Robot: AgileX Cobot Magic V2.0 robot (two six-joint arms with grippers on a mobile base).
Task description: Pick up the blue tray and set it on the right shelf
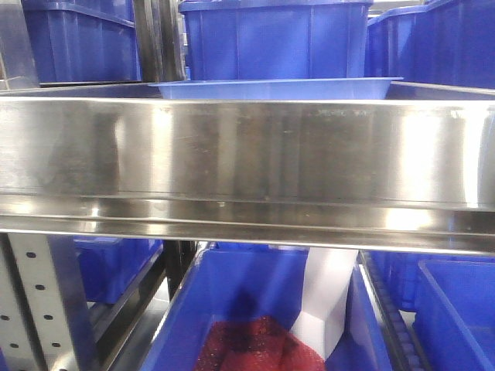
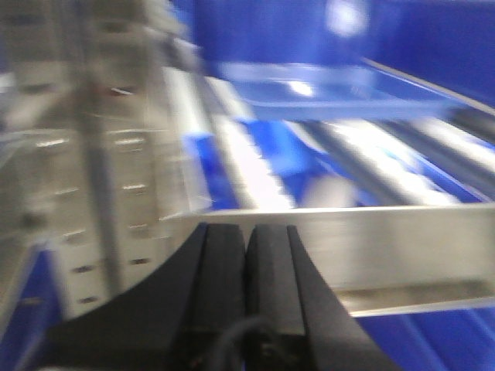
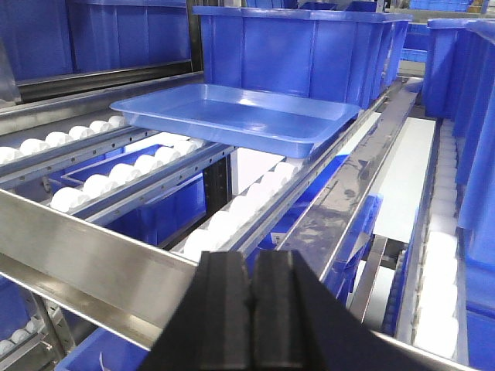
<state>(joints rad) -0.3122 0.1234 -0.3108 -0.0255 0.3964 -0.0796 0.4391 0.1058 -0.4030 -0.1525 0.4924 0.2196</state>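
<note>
Right claw (image 3: 253, 290) pressed closed, empty; blue tray (image 3: 236, 116) ahead on rollers (image 3: 139, 166), well apart

One blue tray (image 3: 236, 116); one steel front lip (image 1: 247, 154) across the front view; two closed black grippers, left (image 2: 246, 236) and right (image 3: 252, 267); four white-roller tracks (image 3: 147, 166) counted in right-wrist view; deep blue bins (image 3: 298, 50) too overlapped to count.

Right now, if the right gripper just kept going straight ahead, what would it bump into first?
Probably the shelf's steel front rail if it stays low; above that, the blue tray on the rollers. Depth is hard to judge.
</note>
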